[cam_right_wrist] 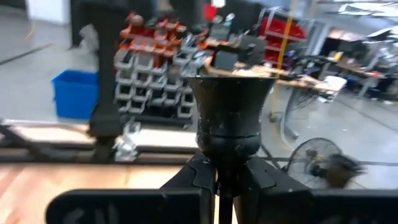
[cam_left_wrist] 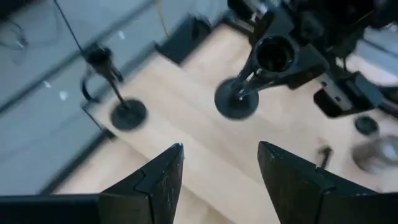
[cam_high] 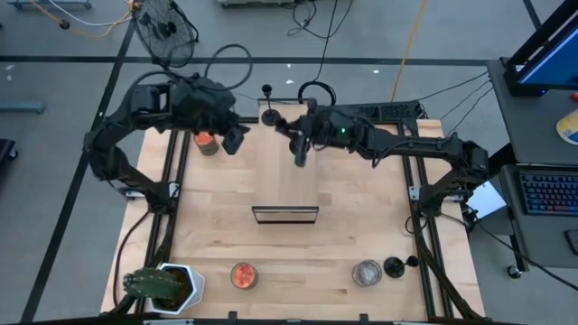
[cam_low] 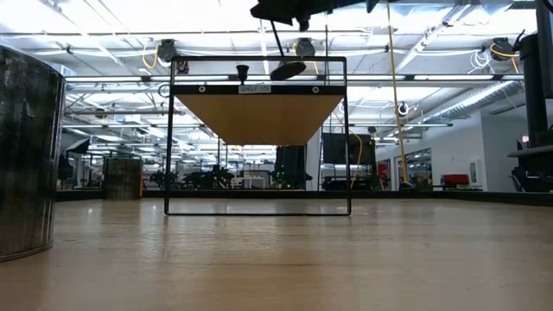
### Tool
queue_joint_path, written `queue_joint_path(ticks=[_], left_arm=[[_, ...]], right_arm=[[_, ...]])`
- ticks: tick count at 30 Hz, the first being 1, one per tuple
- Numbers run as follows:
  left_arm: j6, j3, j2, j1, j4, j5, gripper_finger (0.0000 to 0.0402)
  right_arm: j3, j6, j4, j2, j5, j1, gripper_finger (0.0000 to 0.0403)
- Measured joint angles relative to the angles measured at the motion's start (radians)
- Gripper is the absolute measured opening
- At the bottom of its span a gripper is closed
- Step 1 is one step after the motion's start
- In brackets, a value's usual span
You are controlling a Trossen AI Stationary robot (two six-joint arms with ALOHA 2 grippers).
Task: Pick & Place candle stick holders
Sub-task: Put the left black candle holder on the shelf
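While the right gripper (cam_high: 301, 155) hangs above the far half of the counter (cam_high: 361, 226), its fingers are clamped on the thin stem of a black candle stick holder (cam_right_wrist: 231, 118), which the right wrist view shows standing upright with its cup on top and the fingers closed just under it. Seen from the left wrist view, that held holder (cam_left_wrist: 249, 84) hangs with its round base toward the wooden shelf top (cam_high: 287, 171) beneath it, stem clearly slanted. A second holder (cam_left_wrist: 118, 93) already stands upright on the same shelf top, near its far edge and well apart from the held one. The left gripper (cam_high: 237, 137) sits just to the left of the shelf top's far end, its fingers (cam_left_wrist: 158, 180) apart and holding nothing. Judged from this, the coming move turns on lowering the held holder onto the shelf top, since its base faces the wood, and the right arm alone carries it.
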Motion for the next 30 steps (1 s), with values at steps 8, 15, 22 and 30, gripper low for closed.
queue_joint_path(ticks=[8, 15, 22, 30], left_arm=[[-0.024, -0.161, -0.109, -0.001, 0.03, -0.059, 0.0214], [-0.053, -0.484, -0.276, -0.002, 0.254, -0.064, 0.0214], [-0.11, -0.769, -0.45, -0.002, 0.433, -0.063, 0.0214], [-0.132, -1.01, -0.615, -0.002, 0.611, -0.064, 0.0214]], right_arm=[[0.0, 0.095, 0.115, 0.004, -0.03, -0.122, 0.0018], [0.0, 0.199, 0.194, 0.045, -0.085, -0.201, 0.0018], [-0.001, 0.261, 0.269, 0.132, -0.111, -0.239, 0.0018], [-0.001, 0.26, 0.323, 0.201, -0.108, -0.288, 0.0018]])
